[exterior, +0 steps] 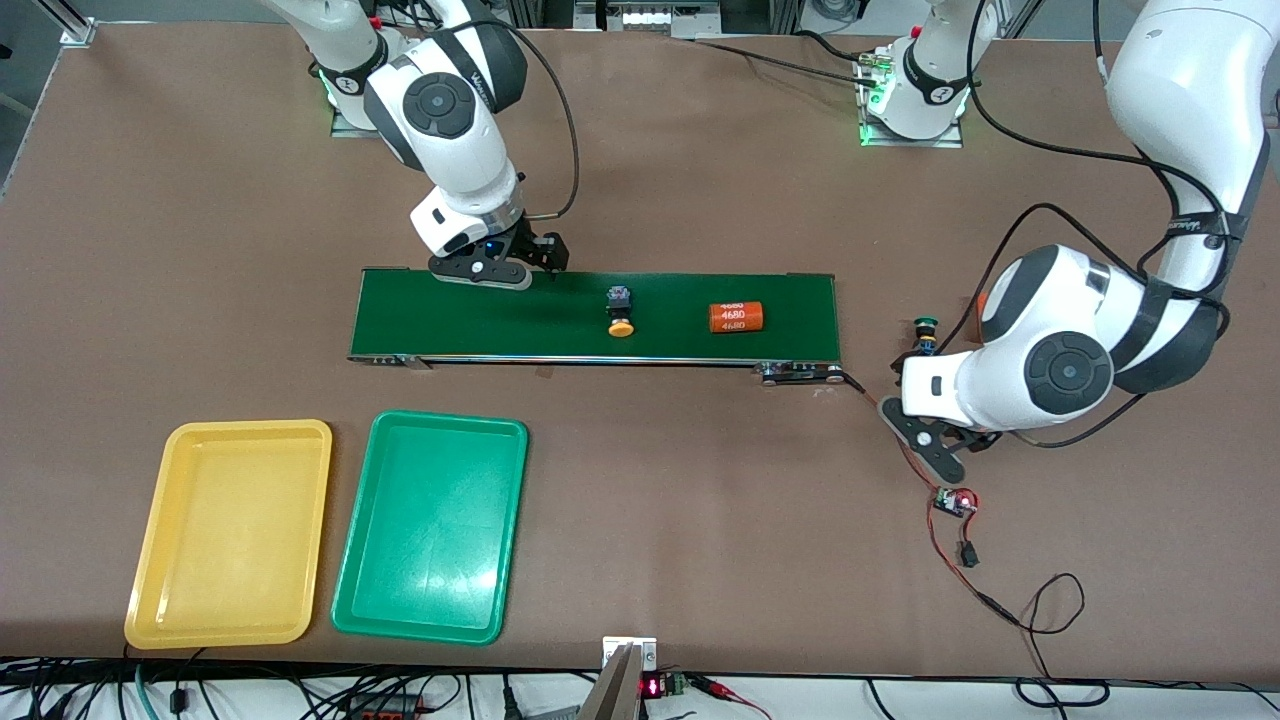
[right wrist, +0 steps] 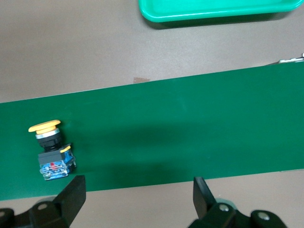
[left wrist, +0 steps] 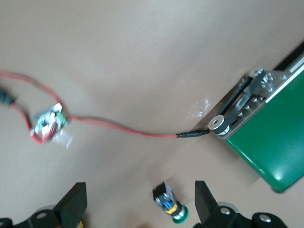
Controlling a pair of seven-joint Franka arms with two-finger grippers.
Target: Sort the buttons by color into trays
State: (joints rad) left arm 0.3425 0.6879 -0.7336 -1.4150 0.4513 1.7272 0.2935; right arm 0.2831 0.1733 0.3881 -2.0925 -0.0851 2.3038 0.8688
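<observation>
Yellow-capped button (exterior: pixel 621 312) lies on its side about midway along the dark-green conveyor belt (exterior: pixel 480 318), cap toward the front camera. An orange cylinder (exterior: pixel 736 317) lies on the same belt, nearer the left arm's end. A green-capped button (exterior: pixel 926 330) lies on the brown worktop (exterior: pixel 700 500) just off that end of the belt.

The right hand (exterior: pixel 497 268) hangs over the belt's edge toward the right arm's end, fingers apart, holding nothing. The left hand (left wrist: pixel 140 202) is well above the green-capped button, fingers wide on either side of it, not clamped.

The yellow tray (exterior: pixel 232 533) and green tray (exterior: pixel 432 527) sit side by side near the front camera, both without buttons.

Judgement: sorting has not yet delivered anything; the step in hand is the first pick. Next, the left hand should settle squarely around the green button's body and close, then carry it to the green tray. The lying button may roll if nudged.
</observation>
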